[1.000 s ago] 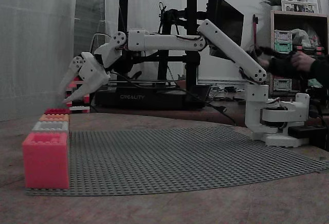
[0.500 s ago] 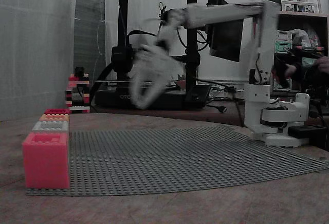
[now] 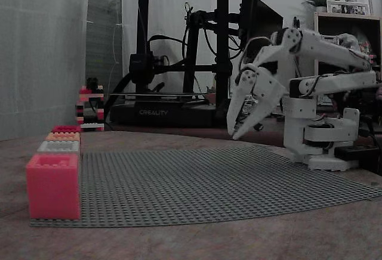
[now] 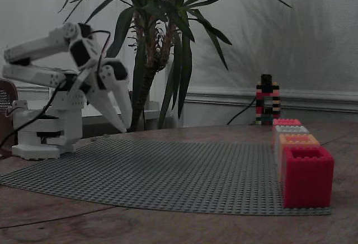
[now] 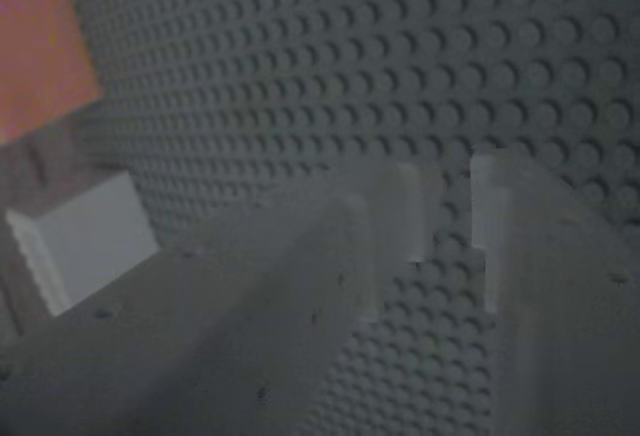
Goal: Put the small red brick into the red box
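Gripper (image 3: 237, 130) hangs above baseplate (image 3: 227, 182) edge nearest arm base, fingers pointing down, shut, grasping nothing; also seen from other side (image 4: 124, 126). Wrist view: blurred fingertips (image 5: 400, 246), studded plate beneath. Boxes line opposite plate edge: red box (image 3: 65, 129) at far end of row, beside orange and grey; pink box (image 3: 53, 186) nearest camera. Small red brick not discernible. Striped tower (image 3: 89, 106) stands behind row.
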{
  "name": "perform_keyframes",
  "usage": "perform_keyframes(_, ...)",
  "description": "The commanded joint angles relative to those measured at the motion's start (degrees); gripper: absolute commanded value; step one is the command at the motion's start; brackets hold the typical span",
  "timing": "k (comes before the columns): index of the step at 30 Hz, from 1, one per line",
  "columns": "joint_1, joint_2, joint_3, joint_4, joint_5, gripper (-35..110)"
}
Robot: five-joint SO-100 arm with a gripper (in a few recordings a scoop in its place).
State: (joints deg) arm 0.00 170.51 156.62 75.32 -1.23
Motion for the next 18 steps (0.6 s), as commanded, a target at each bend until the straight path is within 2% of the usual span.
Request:
perform_keyframes(1,-1.6,4.3,1.9,0.7,0.2,0)
perform_keyframes(8,-2.0,13.1,7.0,5.0,1.8,0)
perform_keyframes(18,-4.0,14.0,7.3,5.1,3.2,0)
